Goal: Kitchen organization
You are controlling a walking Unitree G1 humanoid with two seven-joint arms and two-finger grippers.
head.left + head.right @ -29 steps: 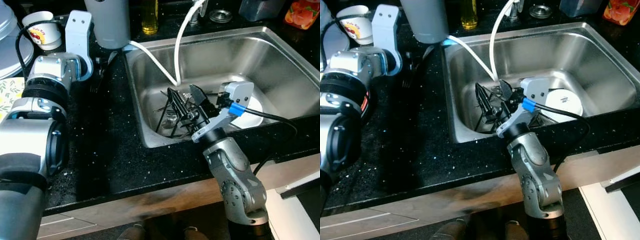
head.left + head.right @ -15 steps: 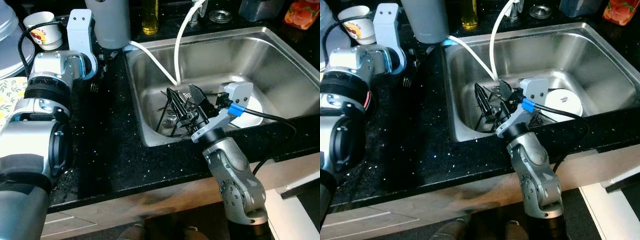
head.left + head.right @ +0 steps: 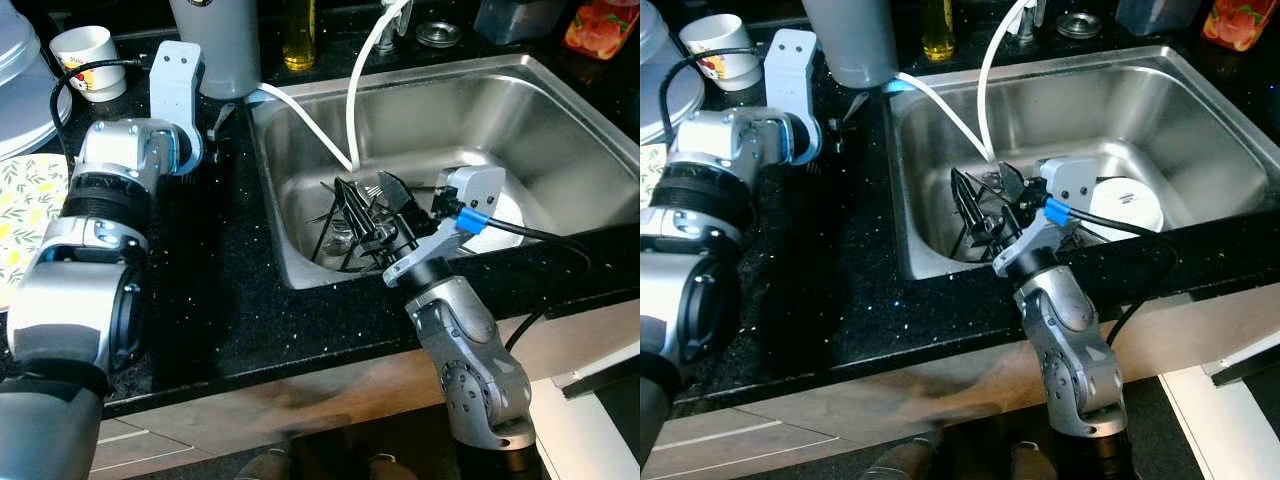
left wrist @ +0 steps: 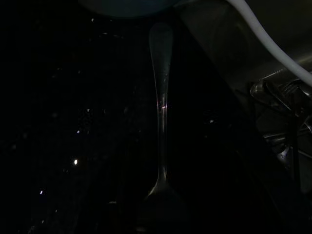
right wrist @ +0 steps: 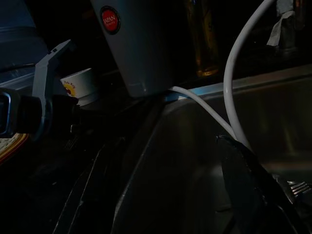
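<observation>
Currently I log: right gripper [image 3: 368, 205], jaws apart, over cutlery [image 3: 345, 228] in sink [image 3: 560, 110]; left gripper [image 3: 208, 122] jaws' state untellable, fork [image 4: 161, 122] lying ahead.

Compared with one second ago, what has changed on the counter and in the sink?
The left arm's wrist has moved to the right and slightly toward the robot over the black counter. A utensil lies before its wrist camera. The right gripper stayed in the sink over the cutlery, fingers apart; the white plate is unmoved.
</observation>
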